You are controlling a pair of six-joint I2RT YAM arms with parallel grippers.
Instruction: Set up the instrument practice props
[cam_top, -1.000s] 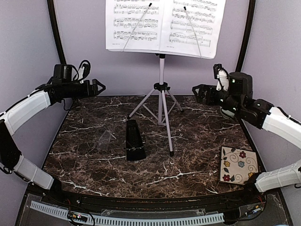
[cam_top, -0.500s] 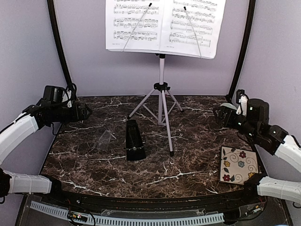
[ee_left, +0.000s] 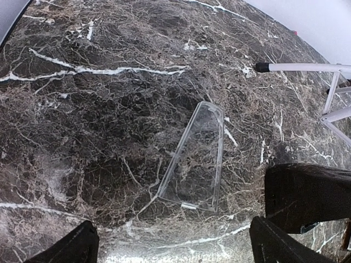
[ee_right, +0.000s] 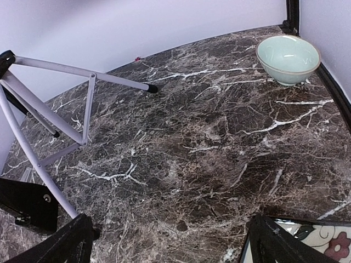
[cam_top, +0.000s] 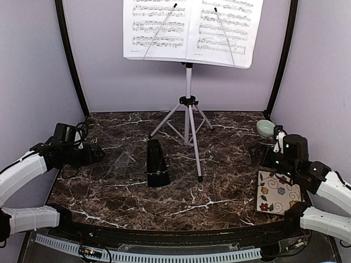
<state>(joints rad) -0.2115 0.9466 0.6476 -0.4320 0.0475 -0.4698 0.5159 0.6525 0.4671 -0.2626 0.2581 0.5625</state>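
The white music stand's silver pole (cam_top: 188, 87) rises from its tripod at the back centre. Two printed music sheets (cam_top: 156, 30) (cam_top: 225, 30) rest side by side on its desk, held by wire arms. The black pyramid metronome (cam_top: 157, 164) stands upright in front of the tripod, also seen in the left wrist view as the metronome (ee_left: 307, 192). My left gripper (cam_top: 94, 154) (ee_left: 173, 252) hangs open, low at the left, holding nothing. At the right, my right gripper (cam_top: 258, 156) (ee_right: 170, 246) is open and empty above bare marble.
A clear plastic cover (ee_left: 194, 159) lies flat left of the metronome. The pale green bowl (ee_right: 288, 57) sits at the back right corner. The floral tile (cam_top: 278, 192) lies at the front right. Tripod legs (ee_right: 82, 76) spread over the table's back middle.
Both arms have come down from stand height and drawn back toward the table's sides. They now sit low, left arm at the left edge, right arm by the tile.
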